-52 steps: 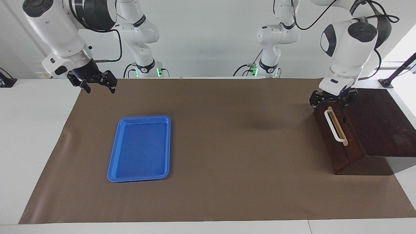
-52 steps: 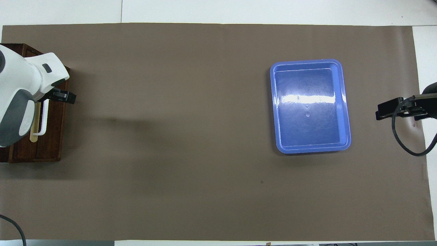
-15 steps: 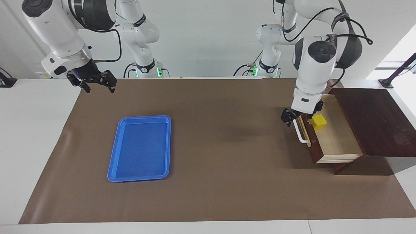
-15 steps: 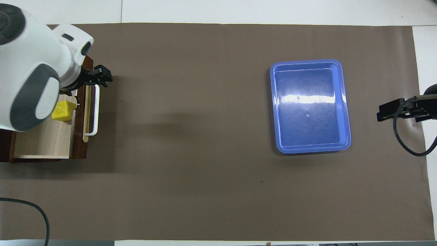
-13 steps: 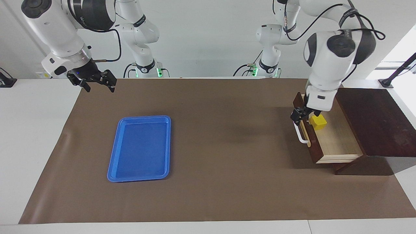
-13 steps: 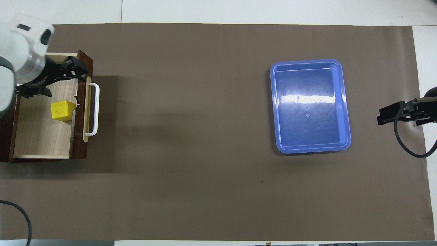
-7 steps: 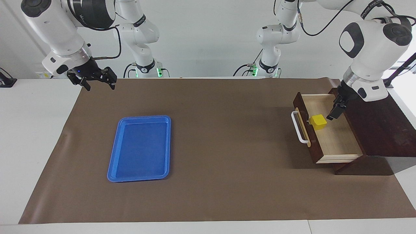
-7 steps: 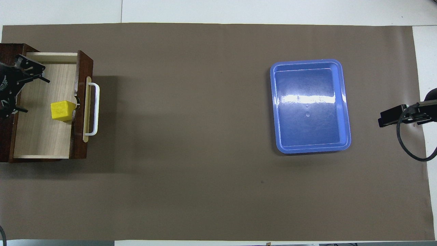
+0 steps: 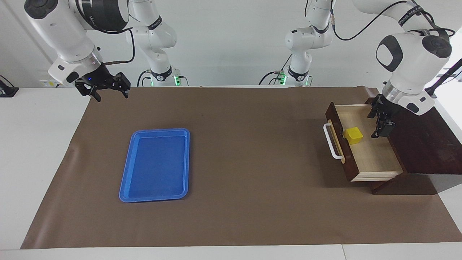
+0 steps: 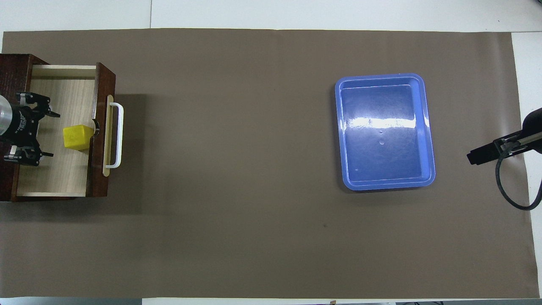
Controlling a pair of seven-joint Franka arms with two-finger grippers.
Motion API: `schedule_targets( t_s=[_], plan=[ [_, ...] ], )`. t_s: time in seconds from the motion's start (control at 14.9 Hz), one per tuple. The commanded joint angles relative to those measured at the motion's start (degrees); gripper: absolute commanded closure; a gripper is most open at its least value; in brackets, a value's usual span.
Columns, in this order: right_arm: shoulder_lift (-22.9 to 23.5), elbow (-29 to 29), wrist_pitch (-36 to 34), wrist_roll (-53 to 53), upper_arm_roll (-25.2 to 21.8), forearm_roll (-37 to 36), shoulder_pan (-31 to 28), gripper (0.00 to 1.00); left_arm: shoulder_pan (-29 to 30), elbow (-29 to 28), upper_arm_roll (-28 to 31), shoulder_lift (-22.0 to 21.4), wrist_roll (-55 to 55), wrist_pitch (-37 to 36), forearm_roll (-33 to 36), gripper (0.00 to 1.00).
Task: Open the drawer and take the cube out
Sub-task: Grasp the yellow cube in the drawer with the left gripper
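With the drawer [image 9: 361, 144] pulled out and the cube [image 9: 353, 135] on its floor by the front panel, I hold the left gripper [image 9: 379, 122] spread wide just beside it, right gripper [image 9: 104, 86] waiting open: next, straddle and close

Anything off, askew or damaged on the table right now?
Nothing stands out. The dark brown wooden drawer is pulled open with the small yellow cube upright inside; the open left gripper is over it. The flat blue plastic tray lies square, and the open right gripper waits.
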Motion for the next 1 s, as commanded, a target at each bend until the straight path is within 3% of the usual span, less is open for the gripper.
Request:
schedule_targets(
  t_s=[0.0, 0.33, 0.67, 0.74, 0.8, 0.94],
  plan=[
    [-1.5, -2.11, -0.03, -10.56, 0.07, 2.14, 0.02, 0.0, 0.17, -4.64, -0.35, -1.94, -6.56, 4.9, -0.47, 0.0],
    [-4.22, -8.09, 6.46, -28.05, 0.51, 8.64, 0.37, 0.0, 0.26, -6.49, -0.35, -1.5, -12.55, 8.33, -0.55, 0.0],
    [-7.83, -16.61, 14.28, -40.9, 0.95, 15.76, 4.93, 0.0, -0.18, -8.25, -0.44, -1.5, -12.73, 9.66, -0.47, 0.0],
    [-8.27, -17.67, 15.08, -44.15, 0.95, 17.78, 5.63, 0.0, -0.09, -8.08, -0.44, -1.5, -12.73, 9.66, -0.55, 0.23],
    [-8.71, -18.37, 15.26, -45.83, 0.95, 19.8, 6.51, 0.0, -0.09, -8.07, -0.35, -1.41, -12.56, 9.66, -0.47, 0.54],
    [-9.41, -19.87, 14.91, -49.96, 1.04, 24.54, 7.13, 0.0, 0.26, -7.64, -0.35, -1.32, -11.68, 9.66, -0.47, 0.91]
  ],
)
